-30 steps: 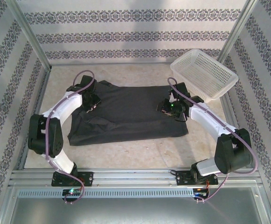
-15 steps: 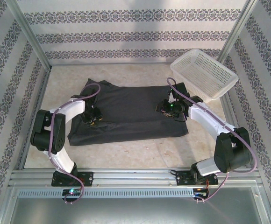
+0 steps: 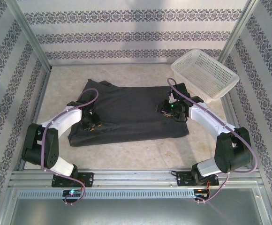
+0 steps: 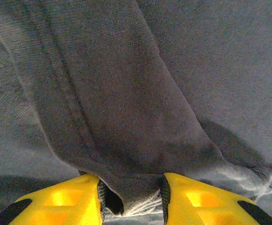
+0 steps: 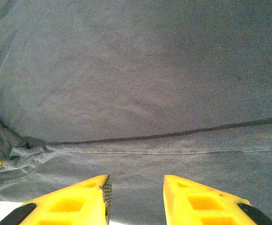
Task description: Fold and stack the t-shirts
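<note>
Top view: dark charcoal t-shirt (image 3: 131, 112) lies at table (image 3: 140, 150) centre as a wide, roughly rectangular slab. One end bunches toward 11 o'clock. The near edge runs nearly straight from 8 to 4 o'clock.

White mesh basket (image 3: 204, 75) sits at the table's 2 o'clock corner. It is tilted, apart from the shirt, just beyond the right arm.

Left gripper (image 3: 93, 123) is down on the shirt's 8 o'clock part, close to the near-left corner. In the left wrist view the left gripper (image 4: 131, 192) has its yellow fingers (image 4: 65, 201) parted around a raised ridge of cloth. The ridge runs up and away from the tips toward 11 o'clock, with a stitched hem line along it. Cloth fills the gap between the pads.

Right gripper (image 3: 170, 108) is over the shirt's 3 o'clock edge, well above the fabric. In the right wrist view the right gripper (image 5: 136, 192) has fingers parted, nothing pinched between them. Flat cloth lies beyond the tips, with a dark fold line crossing from 9 to 3 o'clock. A small bunched knot of fabric sits at 9 o'clock.
</note>
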